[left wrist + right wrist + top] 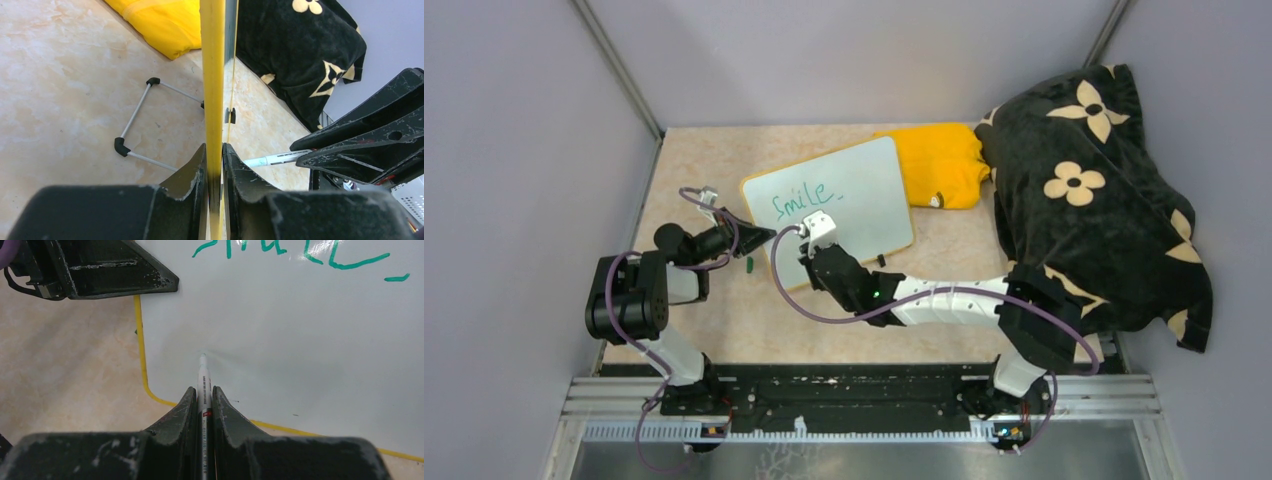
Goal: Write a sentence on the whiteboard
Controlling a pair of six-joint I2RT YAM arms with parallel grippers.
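Whiteboard [869, 185] carries a green sentence [804, 199] reading "Smile" then a dash.

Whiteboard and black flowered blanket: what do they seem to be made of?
The whiteboard looks like glossy coated board, likely plastic or melamine: its smooth white face shows sheen, with a thin yellow rim. The black blanket looks like soft plush fabric: fuzzy, slumped in folds.

whiteboard [864, 190] mid-table, blanket [1094, 190] right — tabletop [704, 165] left open
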